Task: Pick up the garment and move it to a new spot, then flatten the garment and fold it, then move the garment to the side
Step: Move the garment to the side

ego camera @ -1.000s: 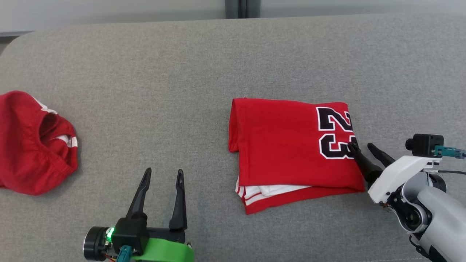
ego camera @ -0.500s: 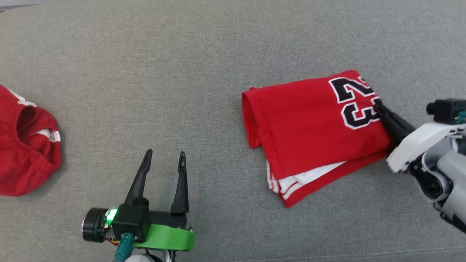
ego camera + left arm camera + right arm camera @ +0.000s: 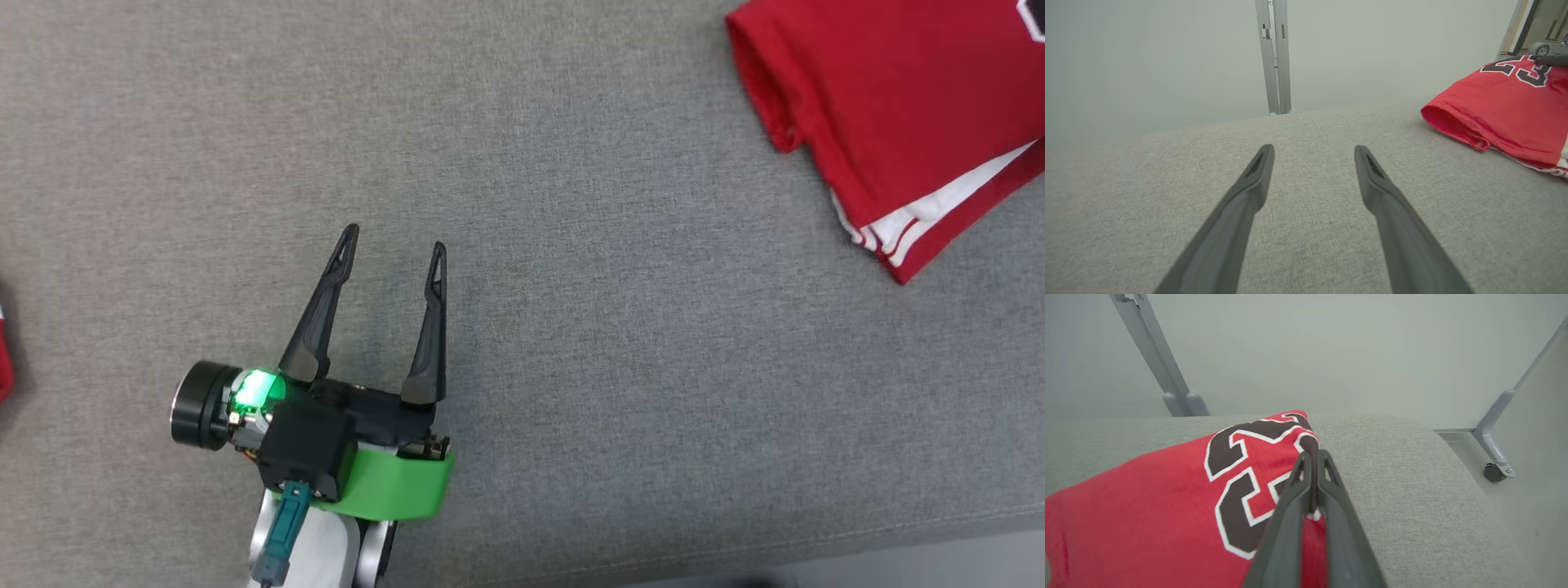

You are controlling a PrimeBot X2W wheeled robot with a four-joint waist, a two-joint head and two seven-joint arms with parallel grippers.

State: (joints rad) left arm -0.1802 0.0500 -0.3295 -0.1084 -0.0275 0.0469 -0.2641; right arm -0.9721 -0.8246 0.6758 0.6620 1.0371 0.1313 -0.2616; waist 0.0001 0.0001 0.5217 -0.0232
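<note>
The garment point(image 3: 906, 106) is a folded red jersey with a black-and-white 23 and white trim, lying on the grey cushion at the head view's upper right. In the right wrist view my right gripper point(image 3: 1314, 454) is shut on the garment point(image 3: 1167, 490), its fingers pinching the edge beside the number. The left wrist view has the garment point(image 3: 1506, 106) at its right, its folded edge toward me. My left gripper point(image 3: 393, 238) hovers open over bare cushion, well left of the garment, with nothing between its fingers point(image 3: 1257, 171).
A sliver of another red cloth point(image 3: 3, 359) shows at the head view's left edge. The grey cushion point(image 3: 571, 367) ends in a front edge at the lower right. Behind it stand a pale wall, a grey post point(image 3: 1274, 57) and a caster foot point(image 3: 1494, 471).
My right gripper shut on the garment's edge by the number and dragged it to the right, turning it. The head camera has swung, so the scene shifted. My left gripper stayed open.
</note>
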